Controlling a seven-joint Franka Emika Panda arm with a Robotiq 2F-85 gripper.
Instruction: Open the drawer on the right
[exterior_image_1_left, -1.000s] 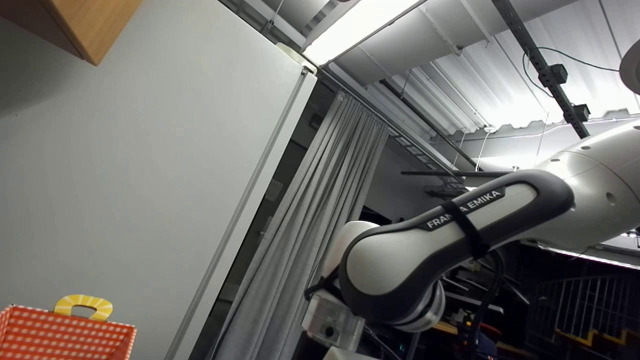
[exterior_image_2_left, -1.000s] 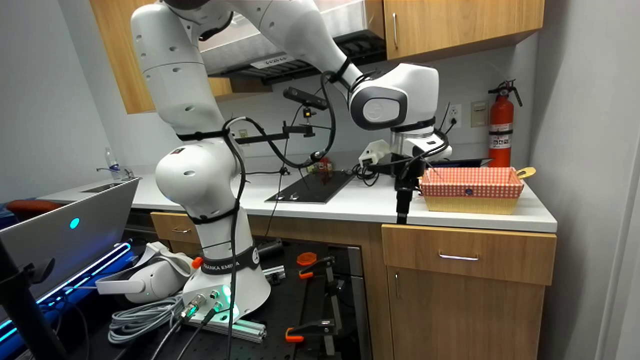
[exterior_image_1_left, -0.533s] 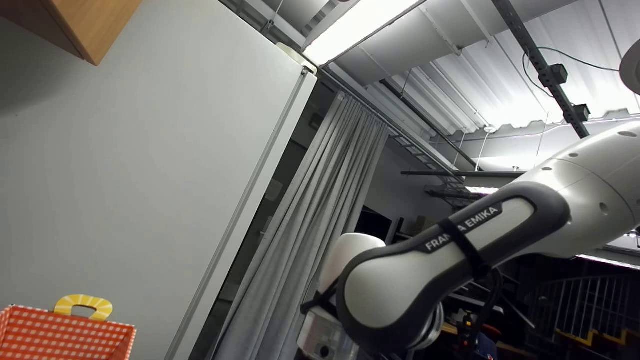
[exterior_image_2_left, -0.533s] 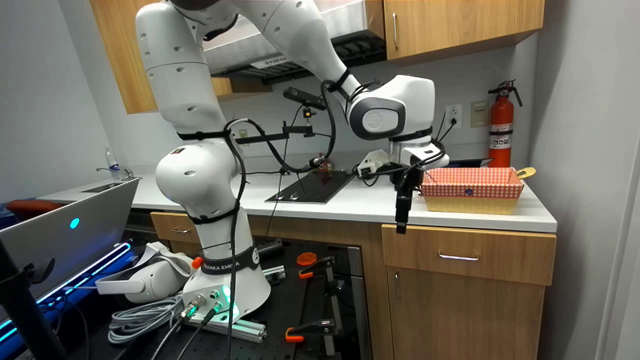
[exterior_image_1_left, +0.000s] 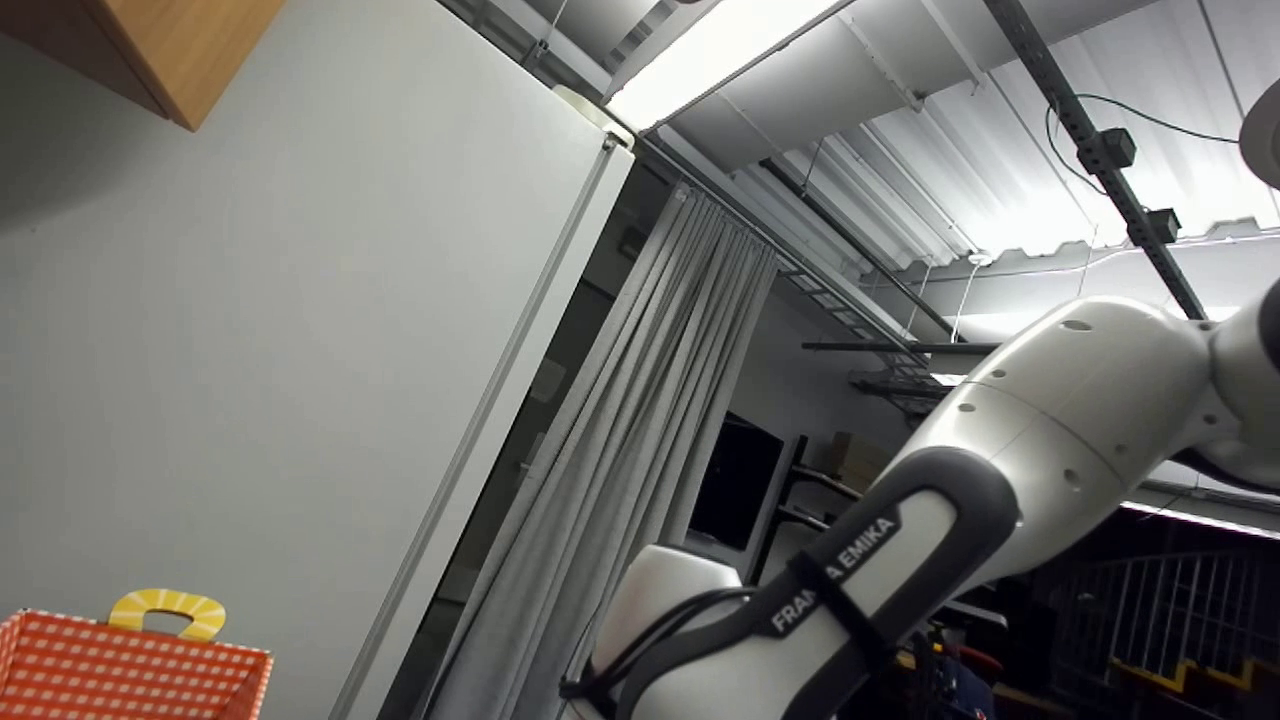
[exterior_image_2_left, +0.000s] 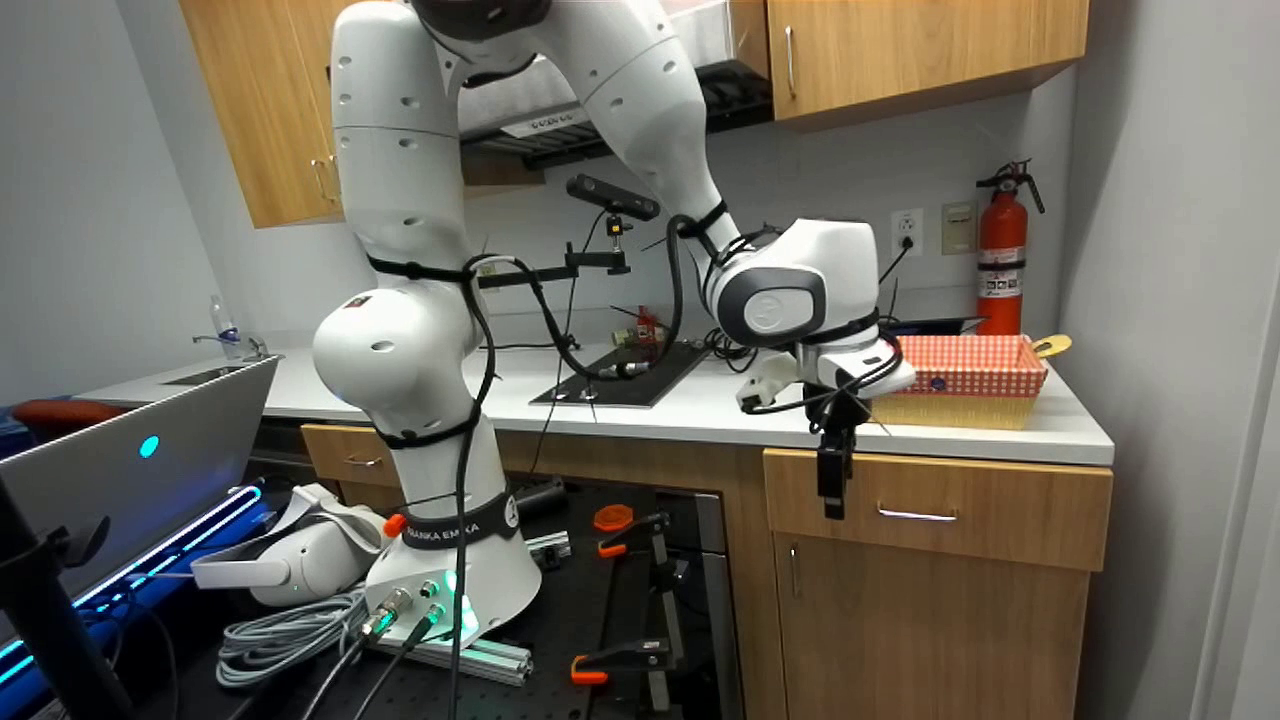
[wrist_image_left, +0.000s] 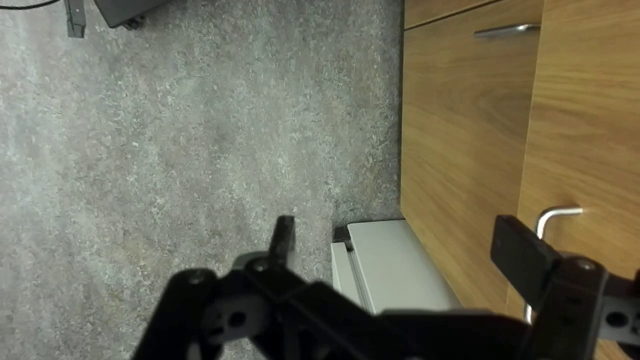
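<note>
The wooden drawer (exterior_image_2_left: 1020, 505) at the right, under the white counter, looks shut. It has a silver bar handle (exterior_image_2_left: 916, 515). My gripper (exterior_image_2_left: 833, 505) points down in front of the drawer's left part, to the left of the handle. In the wrist view my gripper (wrist_image_left: 395, 240) is open, with its fingers wide apart and nothing held between them. In that view the drawer front (wrist_image_left: 595, 165) is at the right. The handle (wrist_image_left: 557, 211) runs partly behind the right finger; I cannot tell whether they touch. The gripper is out of view in the exterior view facing the curtain.
A red-checked basket (exterior_image_2_left: 960, 368) stands on the counter (exterior_image_2_left: 1060, 425) above the drawer, close behind my wrist; it also shows in an exterior view (exterior_image_1_left: 130, 670). A cabinet door (exterior_image_2_left: 930, 630) with a handle lies below the drawer. A wall (exterior_image_2_left: 1170, 350) stands at the right.
My arm has lowered. The gripper has moved down from near the counter edge and slightly right, and its fingertips now overlap the drawer front. The drawer has not moved.
</note>
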